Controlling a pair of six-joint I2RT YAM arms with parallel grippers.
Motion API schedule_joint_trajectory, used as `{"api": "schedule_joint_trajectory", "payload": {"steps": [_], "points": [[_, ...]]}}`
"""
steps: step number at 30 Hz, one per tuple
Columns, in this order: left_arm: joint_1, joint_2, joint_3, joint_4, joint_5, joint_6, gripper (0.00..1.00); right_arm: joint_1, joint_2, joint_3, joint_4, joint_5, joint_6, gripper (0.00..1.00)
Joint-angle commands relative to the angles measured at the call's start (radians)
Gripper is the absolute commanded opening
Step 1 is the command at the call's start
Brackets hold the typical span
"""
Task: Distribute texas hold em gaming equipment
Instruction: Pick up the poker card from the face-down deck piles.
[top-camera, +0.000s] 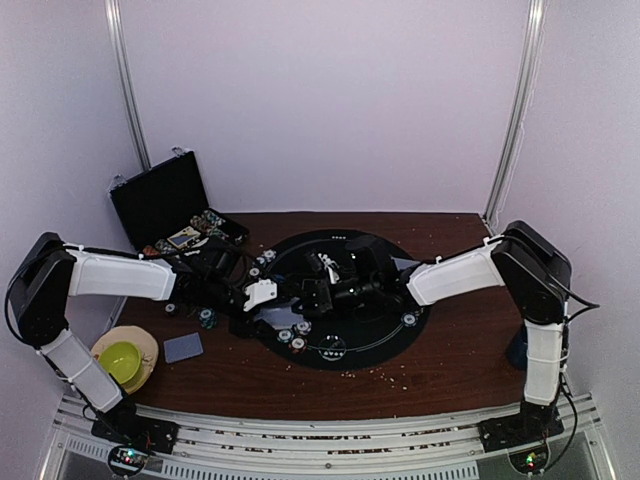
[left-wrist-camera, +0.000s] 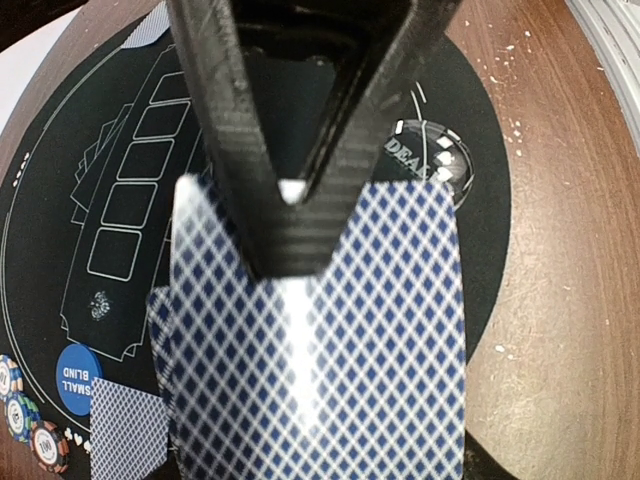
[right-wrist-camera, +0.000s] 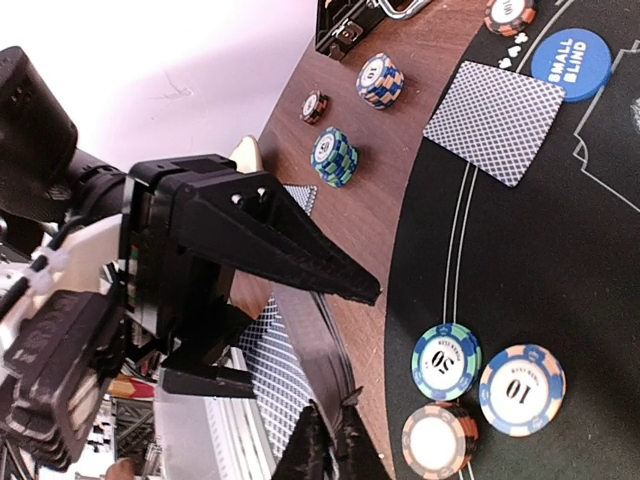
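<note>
Nearest, at lower left, a loose card (top-camera: 183, 347) is lying on the worktop (top-camera: 440, 360). Mid-frame, over the black mat (top-camera: 395, 325), the left gripper (left-wrist-camera: 292, 200) is clamping several playing cards (left-wrist-camera: 330, 340), probably offering them for dealing. The right gripper (right-wrist-camera: 328, 440) is meeting them, its fingers nearly together at the card edge; whether one is pinched is unclear. Striped poker chips (right-wrist-camera: 447, 362) are sitting alongside. Farthest, at upper left, the black case (top-camera: 160, 200) is standing open.

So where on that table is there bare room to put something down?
Bare wood lies right of the black mat, up to the right arm, and along the table's near edge. The left side is crowded: poker chips, a loose card, the open case, a bowl. Both it and the left arm cover the mat's middle.
</note>
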Motion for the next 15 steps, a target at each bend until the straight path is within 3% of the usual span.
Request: {"api": "schedule_joint_trajectory", "payload": {"steps": [1,8,15], "points": [[-0.002,-0.011,0.009,0.033,0.049,0.0,0.51,-0.029,-0.045,-0.048,0.024,0.008,0.04,0.04],[-0.002,-0.01,0.01,0.032,0.047,-0.001,0.51,-0.029,-0.107,-0.116,0.085,-0.005,0.08,0.0],[-0.002,0.007,0.02,0.031,0.032,-0.01,0.51,-0.029,-0.271,-0.243,0.123,0.099,0.109,0.0]]}}
